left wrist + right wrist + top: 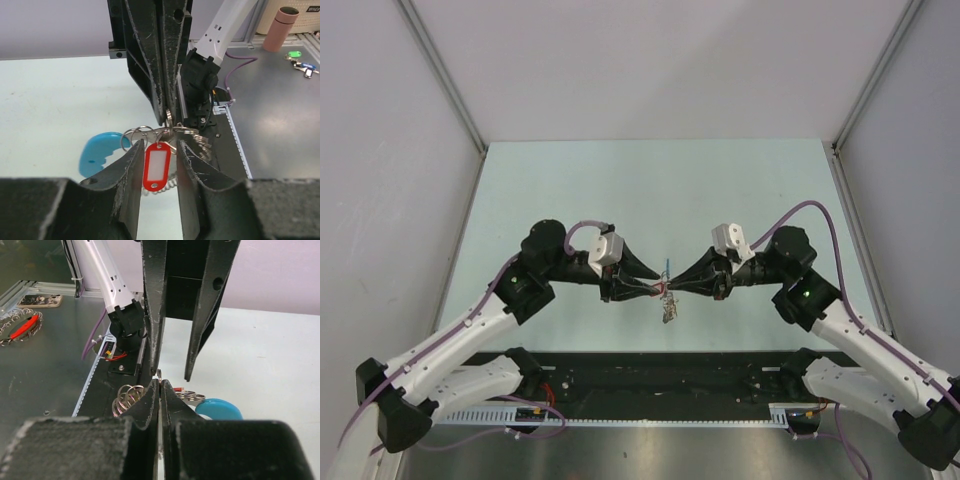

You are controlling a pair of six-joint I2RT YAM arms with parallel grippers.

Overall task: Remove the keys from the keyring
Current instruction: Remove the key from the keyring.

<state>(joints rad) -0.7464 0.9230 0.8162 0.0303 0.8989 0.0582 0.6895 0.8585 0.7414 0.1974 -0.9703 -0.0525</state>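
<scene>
Nearest the arm bases, a black strip (660, 375) runs along the near edge of the pale green surface (620, 190). Past it, the two arms meet tip to tip over the middle of the surface, with the keyring (142, 132) between them.

Left hand (159, 150): open. Its fingers stand apart on either side of the red key tag (157, 166), which has a white label window and hangs in the gap. Contact between the tag and either finger cannot be confirmed.

Right hand (159, 385): closed, fingers pressed together on a thin silvery ring of the keyring at their tips. It faces the left hand head-on.

The keyring is a cluster of silvery split rings with coiled links trailing below it and toward the near edge. The red key tag is attached at the cluster. A blue fob (97, 152) hangs on the far side of the rings, clear of the surface.

Beyond the hands, the surface extends to the grey back wall (650, 60).
</scene>
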